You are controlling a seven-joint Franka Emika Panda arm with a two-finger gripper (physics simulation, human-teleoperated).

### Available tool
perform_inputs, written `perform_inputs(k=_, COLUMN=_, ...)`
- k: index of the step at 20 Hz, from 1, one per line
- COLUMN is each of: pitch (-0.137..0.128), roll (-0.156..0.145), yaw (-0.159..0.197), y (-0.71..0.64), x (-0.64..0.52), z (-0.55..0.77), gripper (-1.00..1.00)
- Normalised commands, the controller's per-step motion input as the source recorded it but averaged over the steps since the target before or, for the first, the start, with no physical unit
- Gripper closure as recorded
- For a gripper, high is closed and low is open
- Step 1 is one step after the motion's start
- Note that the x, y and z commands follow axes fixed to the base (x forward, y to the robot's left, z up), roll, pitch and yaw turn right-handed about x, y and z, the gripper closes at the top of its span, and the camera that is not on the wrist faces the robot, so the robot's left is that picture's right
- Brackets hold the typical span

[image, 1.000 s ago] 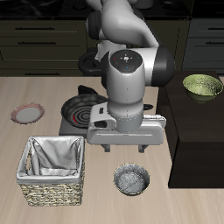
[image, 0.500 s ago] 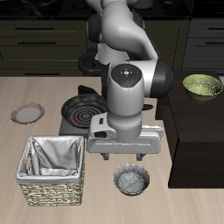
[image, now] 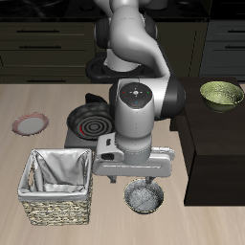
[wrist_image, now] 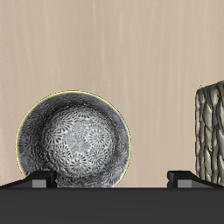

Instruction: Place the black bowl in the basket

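The black bowl (image: 144, 199) stands upright on the wooden table near the front edge, beside the basket; its grey speckled inside faces up. In the wrist view the bowl (wrist_image: 74, 140) lies straight below the hand, a little off centre. My gripper (image: 135, 180) hangs just above the bowl's back rim, open and empty; both fingertips (wrist_image: 39, 178) show wide apart. The basket (image: 57, 211), square beige wicker with a pale cloth lining, stands empty by the front edge; its woven wall (wrist_image: 211, 131) shows in the wrist view.
A black stove burner (image: 87, 120) lies behind the basket. A flat reddish-rimmed plate (image: 30, 123) lies farther out. A green-yellow bowl (image: 221, 94) sits on a dark cabinet (image: 215, 144).
The arm has come down and toward the table's front edge, bringing the open gripper closer over the black bowl. The bowl and the basket have not moved.
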Motion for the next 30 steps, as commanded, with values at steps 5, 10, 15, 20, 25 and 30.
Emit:
perform_inputs(k=5, pitch=0.018, roll=0.025, yaw=-0.003, y=0.04, x=-0.01, z=-0.15, gripper=-1.00)
perform_inputs(k=10, pitch=0.027, roll=0.010, yaw=-0.001, y=0.02, x=-0.02, z=-0.21, gripper=-1.00)
perform_inputs(k=15, pitch=0.023, roll=-0.010, yaw=0.018, y=-0.03, x=0.03, z=-0.20, gripper=-1.00)
perform_inputs(k=20, pitch=0.033, roll=0.001, yaw=0.005, y=0.02, x=-0.01, z=-0.22, gripper=-1.00)
perform_inputs(k=25, pitch=0.041, roll=0.001, yaw=0.000, y=0.01, x=0.01, z=-0.23, gripper=-1.00)
perform_inputs(k=30, pitch=0.042, roll=0.038, yaw=-0.019, y=-0.02, x=-0.07, z=-0.17, gripper=1.00)
